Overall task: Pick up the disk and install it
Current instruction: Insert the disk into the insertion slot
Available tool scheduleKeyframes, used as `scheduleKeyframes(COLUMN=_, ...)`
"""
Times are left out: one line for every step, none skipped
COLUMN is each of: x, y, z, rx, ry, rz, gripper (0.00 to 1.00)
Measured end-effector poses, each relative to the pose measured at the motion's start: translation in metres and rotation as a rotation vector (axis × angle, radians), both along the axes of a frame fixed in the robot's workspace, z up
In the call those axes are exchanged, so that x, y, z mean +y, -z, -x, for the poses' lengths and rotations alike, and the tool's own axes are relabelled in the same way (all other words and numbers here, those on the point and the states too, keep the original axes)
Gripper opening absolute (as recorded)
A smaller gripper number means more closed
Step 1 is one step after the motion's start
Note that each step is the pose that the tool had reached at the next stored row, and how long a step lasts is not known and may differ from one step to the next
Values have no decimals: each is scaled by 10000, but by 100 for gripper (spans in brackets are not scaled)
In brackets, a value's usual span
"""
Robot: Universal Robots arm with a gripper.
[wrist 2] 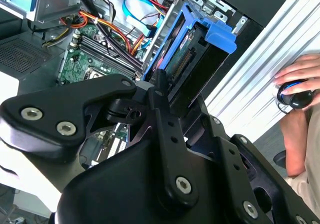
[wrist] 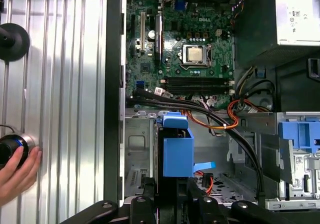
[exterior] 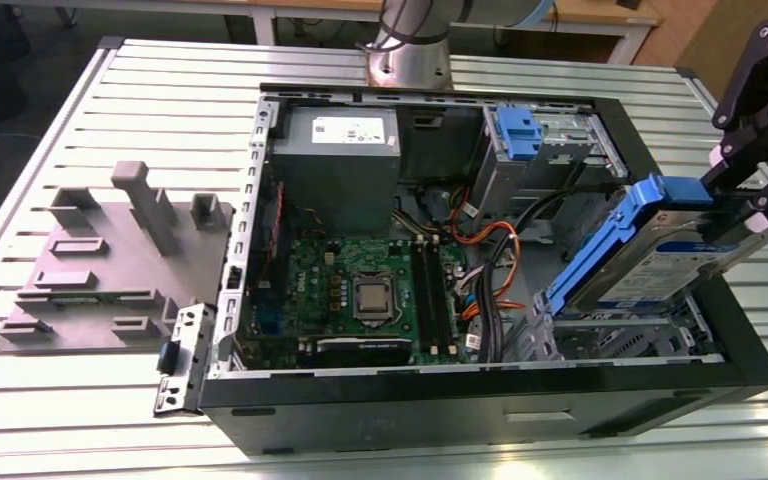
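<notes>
1 silver rectangular disk with blue plastic rails (exterior: 651,270), clamped in my black gripper (exterior: 747,228), hung tilted, likely to enter grey metal bay (exterior: 624,340).

Open black computer case (exterior: 491,405) lying on a slatted metal table (exterior: 77,425), green motherboard (exterior: 344,270) inside, grey power-supply box (exterior: 337,170) beside it, orange and black cables (exterior: 487,240), grey fixture block (exterior: 91,275) at the exterior view's left

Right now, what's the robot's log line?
pincer: shut on silver hard drive with blue rails | drive: tilted over open black computer case | installed: not yet
</notes>
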State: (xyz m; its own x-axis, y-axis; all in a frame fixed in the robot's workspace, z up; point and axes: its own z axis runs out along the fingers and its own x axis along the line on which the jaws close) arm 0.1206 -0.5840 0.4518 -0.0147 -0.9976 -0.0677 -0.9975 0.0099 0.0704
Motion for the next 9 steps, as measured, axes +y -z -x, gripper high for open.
scheduleKeyframes(x=0, y=0, z=0, rx=0, ry=0, rz=1, gripper=35)
scheduleKeyframes(x=0, y=1, z=0, rx=0, ry=0, rz=0, gripper=35)
scheduleKeyframes(x=0, y=1, z=0, rx=0, ry=0, rz=0, gripper=35)
scheduleKeyframes(x=0, y=7, z=0, rx=0, ry=0, rz=-2, gripper=35)
scheduleKeyframes(x=0, y=16, z=0, rx=0, ry=0, rz=-1, gripper=35)
scheduleKeyframes(x=1, y=27, z=0, rx=0, ry=0, rz=1, gripper=35)
scheduleKeyframes(x=0, y=40, z=0, rx=0, ry=0, rz=0, gripper=35)
scheduleKeyframes(x=0, y=54, z=0, rx=0, ry=0, rz=-1, gripper=35)
scheduleKeyframes(x=0, y=69, z=0, rx=0, ry=0, rz=-1, gripper=35)
